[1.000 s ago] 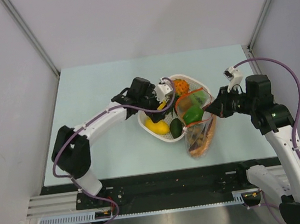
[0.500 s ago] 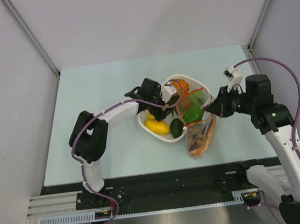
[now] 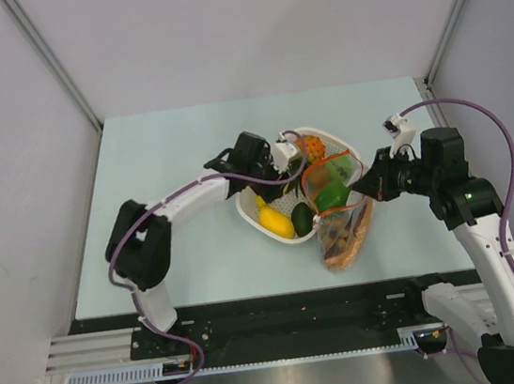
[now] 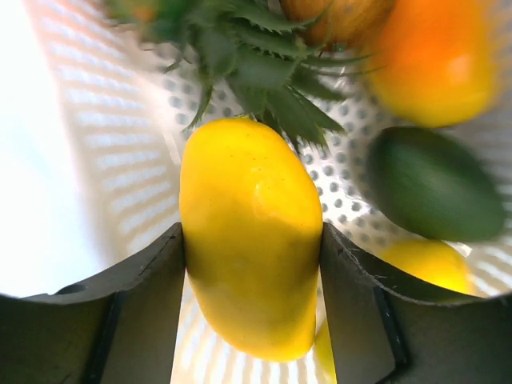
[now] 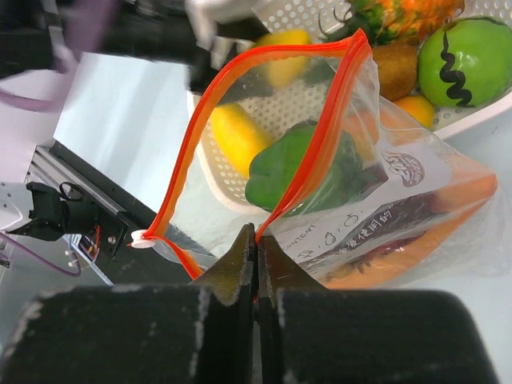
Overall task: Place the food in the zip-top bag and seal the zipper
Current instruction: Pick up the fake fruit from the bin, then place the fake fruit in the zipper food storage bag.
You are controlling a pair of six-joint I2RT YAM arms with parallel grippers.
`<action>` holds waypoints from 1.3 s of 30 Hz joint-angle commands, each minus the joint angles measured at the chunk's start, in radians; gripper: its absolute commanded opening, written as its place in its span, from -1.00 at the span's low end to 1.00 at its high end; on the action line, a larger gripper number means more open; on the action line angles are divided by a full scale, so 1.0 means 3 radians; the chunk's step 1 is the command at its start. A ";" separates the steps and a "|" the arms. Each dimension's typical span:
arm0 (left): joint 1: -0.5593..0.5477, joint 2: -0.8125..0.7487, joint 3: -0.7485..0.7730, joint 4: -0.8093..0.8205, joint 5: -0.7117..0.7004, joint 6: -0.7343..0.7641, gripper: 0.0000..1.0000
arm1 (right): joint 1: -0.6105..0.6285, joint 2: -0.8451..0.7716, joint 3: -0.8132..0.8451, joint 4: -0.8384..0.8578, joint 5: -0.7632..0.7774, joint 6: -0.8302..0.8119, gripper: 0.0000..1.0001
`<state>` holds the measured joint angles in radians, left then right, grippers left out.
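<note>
The clear zip-top bag (image 3: 342,223) lies against the white basket (image 3: 249,214), its mouth held open. My right gripper (image 3: 362,186) is shut on the bag's edge by the red-orange zipper (image 5: 320,152); in the right wrist view the gripper (image 5: 256,234) pinches the plastic. A green piece (image 5: 296,164) and the long orange slice (image 5: 424,232) are inside the bag (image 5: 400,184). My left gripper (image 3: 263,195) is in the basket, its jaws tight against both sides of a yellow fruit (image 4: 248,200). The left gripper (image 4: 252,248) sits low over the basket floor (image 4: 104,160).
The basket also holds a pineapple (image 4: 264,72), an orange fruit (image 4: 436,56), a dark green fruit (image 4: 436,188) and another yellow piece (image 4: 428,264). A green apple (image 5: 464,52) and a brown fruit (image 5: 398,68) lie near the bag's mouth. White walls stand on both sides.
My left gripper has moved slightly down onto the yellow fruit, which now lies more slanted. The right gripper and bag have stayed put.
</note>
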<state>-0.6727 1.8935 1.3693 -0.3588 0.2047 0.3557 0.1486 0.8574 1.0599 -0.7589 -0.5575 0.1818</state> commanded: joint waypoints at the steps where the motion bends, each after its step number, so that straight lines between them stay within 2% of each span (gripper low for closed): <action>1: 0.0136 -0.0942 0.0002 0.0306 0.0381 -0.0499 -0.31 | -0.0010 -0.0020 0.0021 0.0101 -0.0069 -0.0033 -1.00; 4: 0.0156 -0.1269 0.0088 0.0352 0.0473 -0.0796 -0.45 | -0.0010 -0.0005 0.0016 0.0111 -0.0115 -0.0013 -1.00; 6: 0.0151 -0.1453 0.0165 0.0469 0.0494 -0.0975 -0.42 | -0.0004 0.0000 0.0016 0.0127 -0.0146 0.0008 -1.00; 9: 0.0151 -0.1657 0.0099 0.0760 0.0626 -0.1556 -0.35 | -0.0010 0.0006 0.0016 0.0147 -0.0177 0.0023 -1.00; 12: 0.0105 -0.1862 -0.0299 0.1577 0.0515 -0.2129 -0.30 | -0.0004 0.0006 0.0021 0.0157 -0.0212 0.0033 -1.00; 13: 0.0070 -0.1909 -0.0431 0.2081 0.0454 -0.2213 -0.31 | -0.0009 0.0021 0.0016 0.0157 -0.0233 0.0038 -1.00; 15: -0.0093 -0.1980 -0.0795 0.2513 0.0203 -0.2285 -0.33 | -0.0009 0.0026 0.0016 0.0178 -0.0299 0.0059 -1.00; 16: -0.0150 -0.1991 -0.0897 0.2961 0.0147 -0.2295 -0.35 | -0.0010 0.0031 0.0016 0.0188 -0.0325 0.0079 -1.00; 19: -0.0365 -0.1909 -0.1174 0.3454 0.0029 -0.2362 -0.38 | -0.0015 0.0057 0.0021 0.0239 -0.0468 0.0120 -1.00; 27: -0.0820 -0.1505 -0.1318 0.4105 -0.0548 -0.2377 -0.28 | -0.0055 0.0133 0.0016 0.0351 -0.0724 0.0248 -1.00; 33: -0.1015 -0.1204 -0.1328 0.4350 -0.0764 -0.2285 -0.04 | -0.0112 0.0164 0.0016 0.0418 -0.0933 0.0355 -1.00; 36: -0.1040 -0.1213 -0.1435 0.4381 -0.0723 -0.2122 0.35 | -0.0132 0.0169 0.0016 0.0444 -0.1046 0.0391 -1.00; 37: -0.1035 -0.1254 -0.1511 0.4392 -0.0713 -0.2056 0.54 | -0.0137 0.0169 0.0016 0.0449 -0.1086 0.0391 -1.00; 39: -0.0979 -0.1427 -0.1603 0.4371 -0.0606 -0.1907 0.75 | -0.0153 0.0159 0.0016 0.0444 -0.1112 0.0396 -1.00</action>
<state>-0.9779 1.5372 0.9264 0.8753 0.0113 -0.2928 0.1116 0.9127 1.0595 -0.6895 -0.8116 0.2768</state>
